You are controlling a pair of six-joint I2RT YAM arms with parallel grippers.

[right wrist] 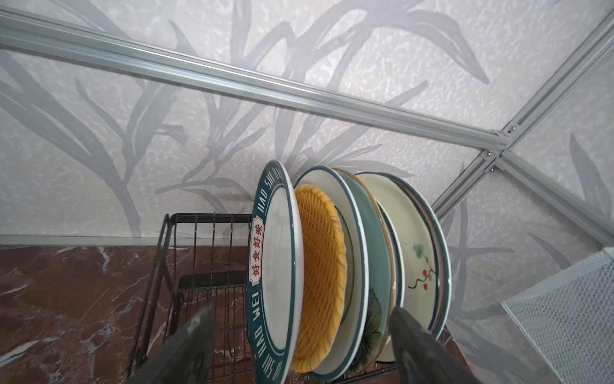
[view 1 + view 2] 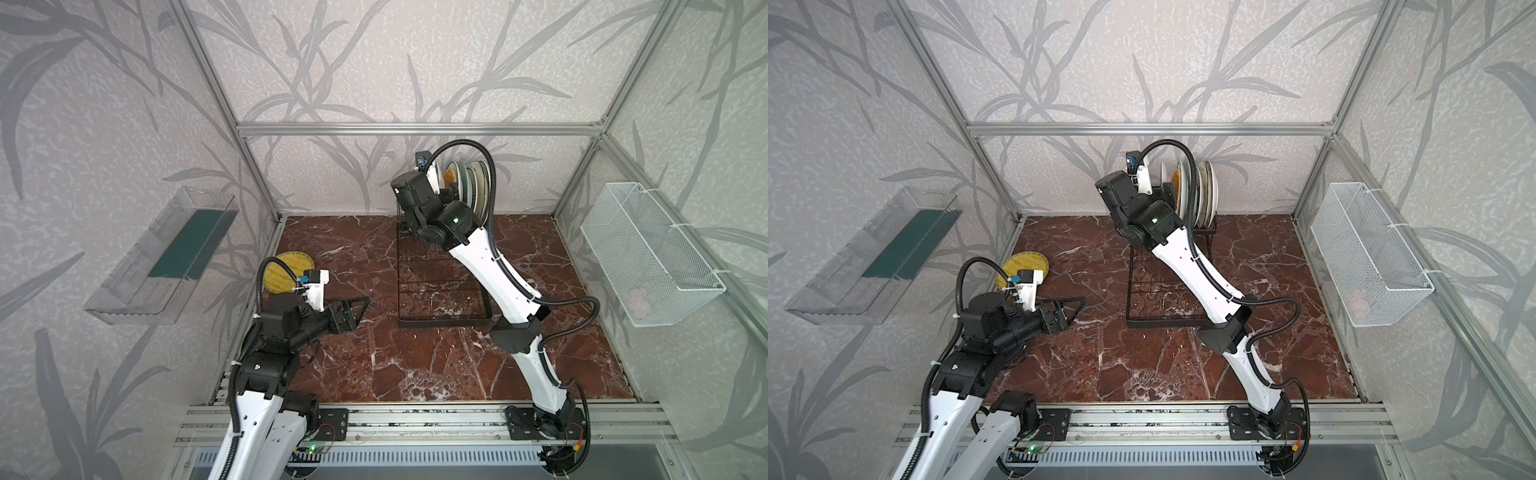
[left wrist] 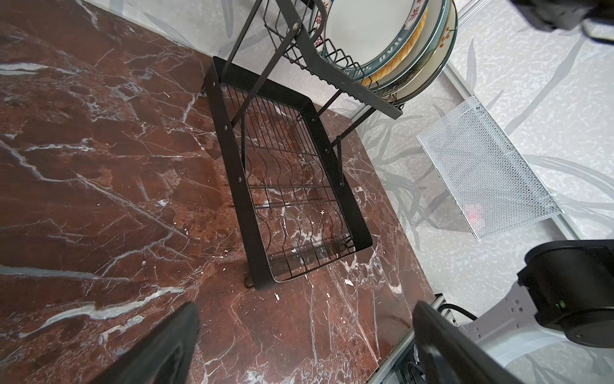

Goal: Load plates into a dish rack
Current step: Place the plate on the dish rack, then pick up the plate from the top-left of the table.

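I am looking in remotely on two robot arms over one dark red marble table [image 2: 374, 365]. One black wire dish rack [image 2: 444, 321] stands toward the back of the table, near the middle from left to right. Its flat grid tray reaches toward me, and its raised slot row at the back wall holds upright plates [image 2: 476, 187]. In the right wrist view I count six plates for certain, front to back: one white plate with a teal lettered rim [image 1: 272, 266], one orange-yellow woven plate [image 1: 319, 276], one white plate with a thin teal edge [image 1: 355, 252], one teal plate [image 1: 378, 266], one cream plate with a red-berry sprig [image 1: 418, 252], and one dark-rimmed plate [image 1: 445, 266]. The edges crowd so closely that I cannot rule out a seventh. One more yellow woven plate [image 2: 291, 270] sits on the table by the left wall, partly hidden behind the left arm. The right gripper [image 1: 302, 309] is up at the rack's slot row, its two fingers spread wide to either side of the front plates and clamped on nothing. The left gripper [image 3: 307, 306] hovers over the marble left of the rack and apart from it, its two fingers wide apart and holding nothing. One clear plastic bin [image 2: 137, 286] hangs on the left wall, and one white mesh basket [image 2: 648, 266] hangs on the right.
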